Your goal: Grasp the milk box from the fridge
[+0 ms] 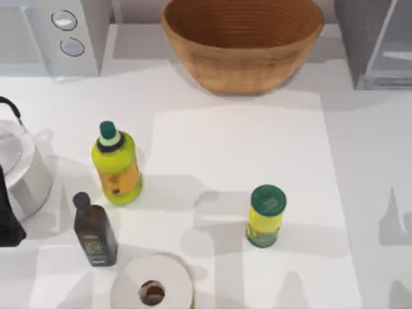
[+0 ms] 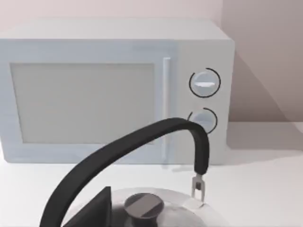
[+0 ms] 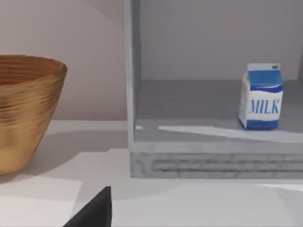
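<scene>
The milk box (image 3: 261, 97), a whitish carton with a blue top and the word MILK, stands upright on the grey floor inside the fridge (image 3: 213, 163), whose front is open. In the top view the fridge (image 1: 373, 45) sits at the table's back right corner. A dark part of my right gripper (image 3: 94, 212) shows in the right wrist view, well short of the fridge and apart from the carton. My left arm (image 1: 8, 222) is parked at the table's left edge beside the kettle (image 1: 19, 164).
A woven basket (image 1: 242, 40) stands at the back centre, left of the fridge. A light-grey appliance with two knobs (image 1: 61, 32) is at the back left. A yellow bottle (image 1: 116, 164), dark bottle (image 1: 95, 232), paper roll (image 1: 152, 286) and green-lidded yellow can (image 1: 265, 215) stand on the table.
</scene>
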